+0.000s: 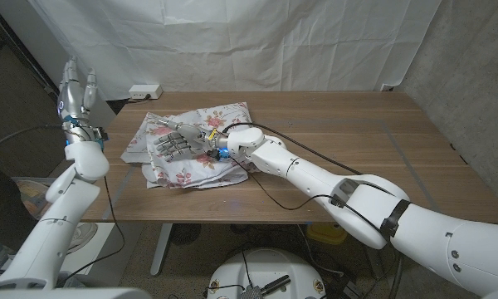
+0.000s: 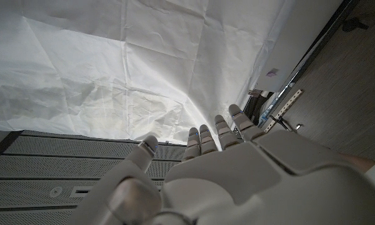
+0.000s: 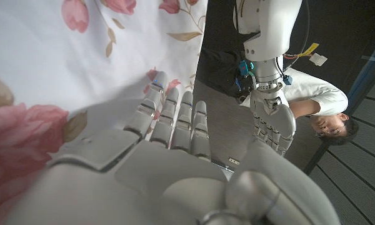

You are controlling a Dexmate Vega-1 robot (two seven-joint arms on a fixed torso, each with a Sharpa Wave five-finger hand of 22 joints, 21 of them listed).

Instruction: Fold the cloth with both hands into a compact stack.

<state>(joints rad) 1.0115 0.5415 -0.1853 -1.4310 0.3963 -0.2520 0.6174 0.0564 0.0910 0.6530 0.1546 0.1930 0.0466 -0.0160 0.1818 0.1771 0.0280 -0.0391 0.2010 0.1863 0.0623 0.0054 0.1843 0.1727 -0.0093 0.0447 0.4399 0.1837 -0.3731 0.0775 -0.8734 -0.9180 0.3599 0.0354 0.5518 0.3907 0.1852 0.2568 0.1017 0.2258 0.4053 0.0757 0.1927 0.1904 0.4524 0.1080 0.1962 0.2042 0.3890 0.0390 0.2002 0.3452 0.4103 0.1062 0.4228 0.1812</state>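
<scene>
Item: floral cloth (image 1: 191,145), white with pink blossoms, lying in a rumpled, partly gathered heap on the wooden table (image 1: 340,141), at about 9 o'clock from the table's centre and near its left edge. Right hand (image 1: 176,143): extended across the table, fingers spread and hovering above the cloth heap, opening rather than gripping; the right wrist view shows its fingers (image 3: 175,119) held over the printed fabric with nothing closed in them. Left hand (image 1: 76,90): raised upright in the air off the table's left side, at about 10 o'clock from the cloth and well apart from it, fingers straight and slightly parted, holding nothing; the left wrist view shows its palm side against a white backdrop sheet (image 2: 112,62). A white box (image 1: 144,90) sits at the table's far edge, at about 11 o'clock from the cloth. Condition of task: judged early or mid-fold, since the heap is uneven with loose edges. Handling note: the step would go best with the right hand coming down to pin the pile while the left comes down to a free edge, takes it cleanly and draws it over flat, smoothing wrinkles before stacking. Risk: fabric dragging or bunching under the right hand once it presses.
</scene>
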